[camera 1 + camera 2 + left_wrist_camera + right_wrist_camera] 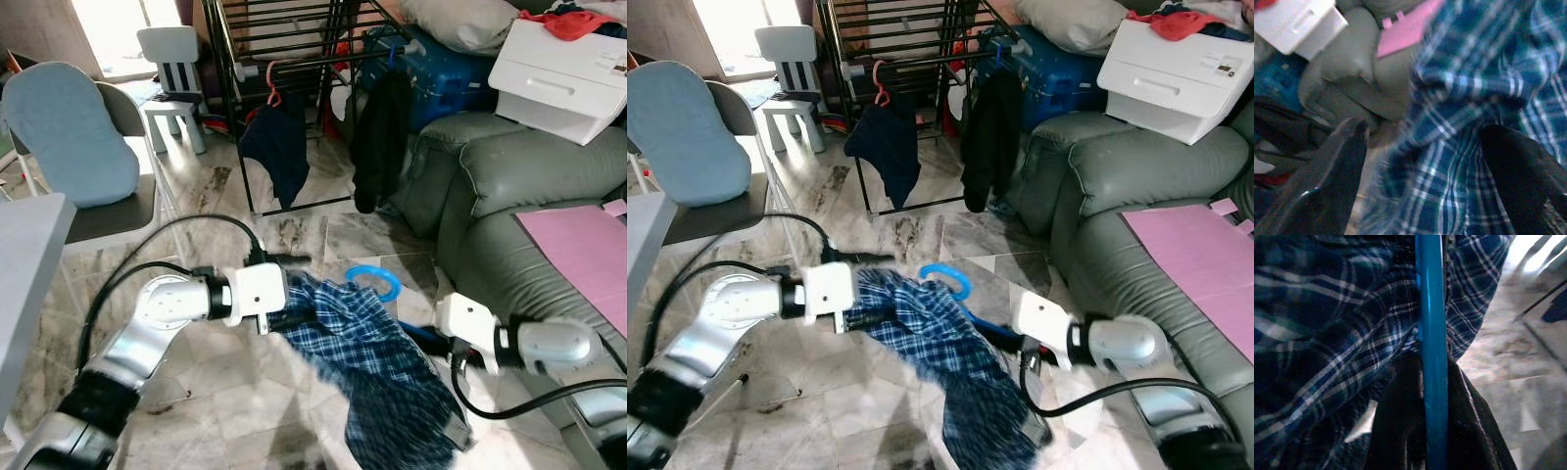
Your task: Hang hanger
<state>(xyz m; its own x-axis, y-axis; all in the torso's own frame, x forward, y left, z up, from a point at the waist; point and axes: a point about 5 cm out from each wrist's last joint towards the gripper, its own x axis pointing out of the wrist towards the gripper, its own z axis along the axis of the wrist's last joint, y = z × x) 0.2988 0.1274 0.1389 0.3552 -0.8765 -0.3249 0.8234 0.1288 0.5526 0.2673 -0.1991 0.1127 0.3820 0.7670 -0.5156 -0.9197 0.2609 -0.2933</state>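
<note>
Shirt only partly on its hanger is in my grip, rack not yet reached.

On my left, the left gripper (286,319) is at the collar end of the plaid shirt (377,367); its fingers (1332,181) stand apart with the cloth between them, and I can't tell whether they actually pinch it. In the middle the blue hanger (375,281) pokes its hook out of the shirt, low over the tiled floor and well apart from the black drying rack (284,59) ahead, where two dark garments already hang. On my right, the right gripper (1014,340) is clamped on the hanger's blue bar, the bar running straight between its fingers (1400,431). I judge the pickup done; getting the shirt fully onto the hanger, then carrying it forward and hooking it over a rail remains.
</note>
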